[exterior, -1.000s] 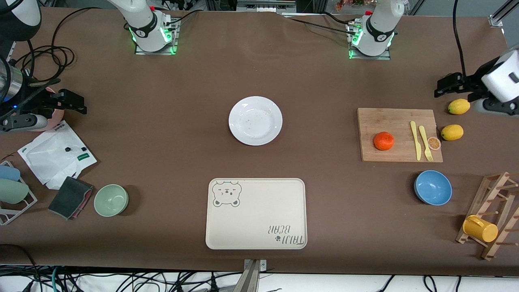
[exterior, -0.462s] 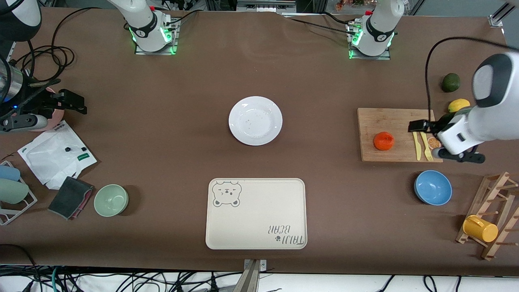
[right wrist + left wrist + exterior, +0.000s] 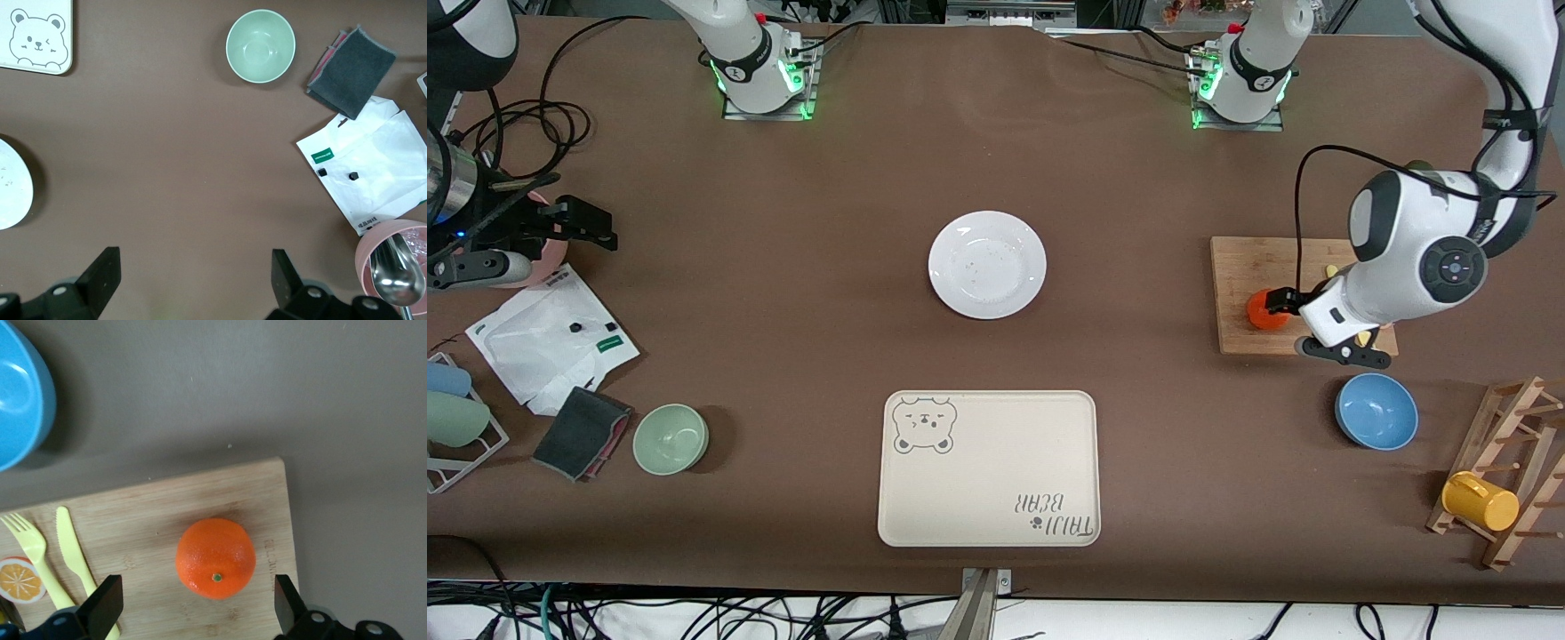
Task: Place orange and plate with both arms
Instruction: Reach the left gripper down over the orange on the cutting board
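Note:
The orange (image 3: 1261,310) sits on the wooden cutting board (image 3: 1240,267) toward the left arm's end of the table. My left gripper (image 3: 1286,322) is coming down above the board, open, its fingers not yet either side of the orange (image 3: 215,558). The left gripper (image 3: 197,607) holds nothing. The white plate (image 3: 987,264) lies bare at mid-table, and its edge shows in the right wrist view (image 3: 10,183). My right gripper (image 3: 591,224) waits open over the right arm's end of the table, with only brown table between its fingers (image 3: 195,283).
A yellow fork (image 3: 30,547), knife (image 3: 73,553) and orange slice (image 3: 21,578) share the board. A blue bowl (image 3: 1376,411) stands nearer the camera than the board. The bear tray (image 3: 989,468), green bowl (image 3: 671,438), grey cloth (image 3: 583,433) and mug rack (image 3: 1480,500) also stand about.
The left arm has swung in from the lemons at the table's end across the cutting board, bringing its open gripper toward the orange. The right arm has not moved.

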`<state>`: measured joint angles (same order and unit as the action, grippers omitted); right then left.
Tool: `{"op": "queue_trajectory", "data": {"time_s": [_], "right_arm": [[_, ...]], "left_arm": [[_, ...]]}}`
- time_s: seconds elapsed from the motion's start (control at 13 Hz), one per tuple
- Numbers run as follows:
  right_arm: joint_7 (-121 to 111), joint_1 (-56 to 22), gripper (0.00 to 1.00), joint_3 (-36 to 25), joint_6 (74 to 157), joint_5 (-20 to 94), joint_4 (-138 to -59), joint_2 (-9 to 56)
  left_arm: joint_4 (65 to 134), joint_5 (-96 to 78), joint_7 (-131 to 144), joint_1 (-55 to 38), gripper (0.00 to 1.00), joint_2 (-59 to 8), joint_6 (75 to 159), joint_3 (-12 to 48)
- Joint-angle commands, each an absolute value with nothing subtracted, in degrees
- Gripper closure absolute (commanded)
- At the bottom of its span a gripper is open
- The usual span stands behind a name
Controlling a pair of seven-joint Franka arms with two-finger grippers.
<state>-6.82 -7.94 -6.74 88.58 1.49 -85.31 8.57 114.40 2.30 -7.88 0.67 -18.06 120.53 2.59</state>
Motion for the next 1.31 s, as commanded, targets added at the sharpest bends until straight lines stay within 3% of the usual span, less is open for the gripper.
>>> {"op": "queue_trajectory", "data": {"time_s": [0.0,1.08,1.23], "right_arm": [[-6.3,-7.7,0.00,-6.7,88.2,2.2,-84.6,8.8],[-6.3,-7.7,0.00,-6.7,88.2,2.2,-84.6,8.9],[-6.3,-7.7,0.00,-6.7,88.2,2.2,-84.6,8.9]], "left_arm": [[115.8,3.8,-9.1,0.6,0.00,-19.9,122.0,2.5],[122.9,3.8,-9.2,0.3,0.01,-24.3,134.6,2.5],[122.5,3.8,-10.6,0.4,0.56,-23.7,134.0,2.6]]}}
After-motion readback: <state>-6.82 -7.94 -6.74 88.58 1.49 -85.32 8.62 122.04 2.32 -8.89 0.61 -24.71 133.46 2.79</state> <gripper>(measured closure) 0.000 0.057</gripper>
